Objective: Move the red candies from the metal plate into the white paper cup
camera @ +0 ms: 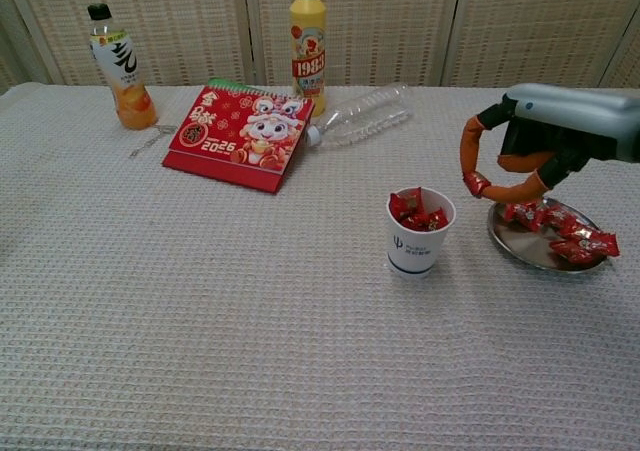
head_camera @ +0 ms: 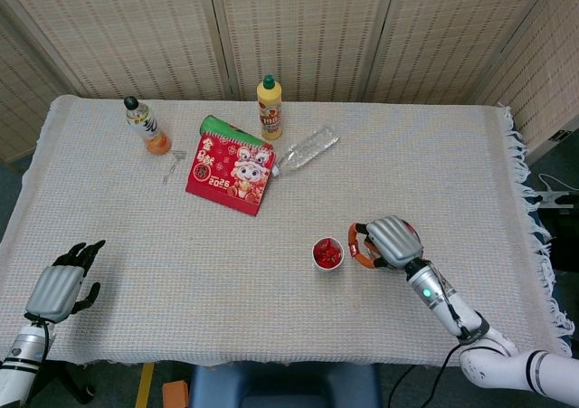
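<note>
The white paper cup (camera: pixel 420 234) stands mid-table, part-filled with red candies (camera: pixel 417 209). To its right lies the metal plate (camera: pixel 527 250) with several red candies (camera: pixel 563 231) on it. My right hand (camera: pixel 545 136) hovers above the plate's left side, lifted clear of it, and pinches one red candy (camera: pixel 477 182) between thumb and a finger, just right of the cup and above its rim. In the head view the right hand (head_camera: pixel 389 241) covers the plate and reaches toward the cup (head_camera: pixel 327 253). My left hand (head_camera: pixel 61 286) rests at the near left table edge, fingers apart, holding nothing.
At the back stand an orange drink bottle (camera: pixel 118 66) and a yellow bottle (camera: pixel 308 43). A red calendar (camera: pixel 240 136) lies between them, and a clear plastic bottle (camera: pixel 362 114) lies on its side right of the yellow bottle. The fringed cloth edge (head_camera: pixel 529 209) runs down the right.
</note>
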### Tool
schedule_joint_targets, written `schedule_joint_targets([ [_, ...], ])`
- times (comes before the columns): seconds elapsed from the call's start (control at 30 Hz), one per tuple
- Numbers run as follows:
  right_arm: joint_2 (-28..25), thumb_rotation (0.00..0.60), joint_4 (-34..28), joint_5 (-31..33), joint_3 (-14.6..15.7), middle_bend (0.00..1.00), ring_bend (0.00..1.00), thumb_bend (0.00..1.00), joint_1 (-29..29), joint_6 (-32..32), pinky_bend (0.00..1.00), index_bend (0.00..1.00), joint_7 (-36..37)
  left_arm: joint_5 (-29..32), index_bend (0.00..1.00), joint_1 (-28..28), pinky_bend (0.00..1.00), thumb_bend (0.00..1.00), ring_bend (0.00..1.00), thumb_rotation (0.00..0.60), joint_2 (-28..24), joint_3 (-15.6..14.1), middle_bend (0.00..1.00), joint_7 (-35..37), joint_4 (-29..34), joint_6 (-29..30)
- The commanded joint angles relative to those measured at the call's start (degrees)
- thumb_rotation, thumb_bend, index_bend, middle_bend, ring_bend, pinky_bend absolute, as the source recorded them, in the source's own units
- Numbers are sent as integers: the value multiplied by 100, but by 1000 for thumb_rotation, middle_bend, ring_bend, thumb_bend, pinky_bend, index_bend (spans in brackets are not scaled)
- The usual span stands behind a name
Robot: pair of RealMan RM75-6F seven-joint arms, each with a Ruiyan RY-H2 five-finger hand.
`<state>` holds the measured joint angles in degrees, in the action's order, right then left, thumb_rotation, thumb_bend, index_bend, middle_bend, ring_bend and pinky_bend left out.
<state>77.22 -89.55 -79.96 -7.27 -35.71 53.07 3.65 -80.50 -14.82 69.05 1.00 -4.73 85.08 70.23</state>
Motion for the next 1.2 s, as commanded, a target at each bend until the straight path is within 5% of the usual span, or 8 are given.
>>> schedule_joint_targets([
  [0.03,238,600,2,53,-39,1000,927,266,-165,-149,1000,571,-142,-16,0,9,239,480,74,600,-16,-3,121,30,5,19],
  [0.57,733,600,245,424,-101,1000,927,267,-413,-224,1000,526,-856,-89,0,44,239,480,74,600,-87,-7,121,201,2,99],
  [0.83,738,600,266,456,-26,1000,922,267,-412,-195,1000,266,-976,-74,0,50,240,479,74,600,-73,0,121,159,5,107],
  [1.2,515,600,104,327,-66,1000,921,266,-295,17,1000,124,-427,-93,0,57,239,479,74,600,-82,0,121,167,13,127],
])
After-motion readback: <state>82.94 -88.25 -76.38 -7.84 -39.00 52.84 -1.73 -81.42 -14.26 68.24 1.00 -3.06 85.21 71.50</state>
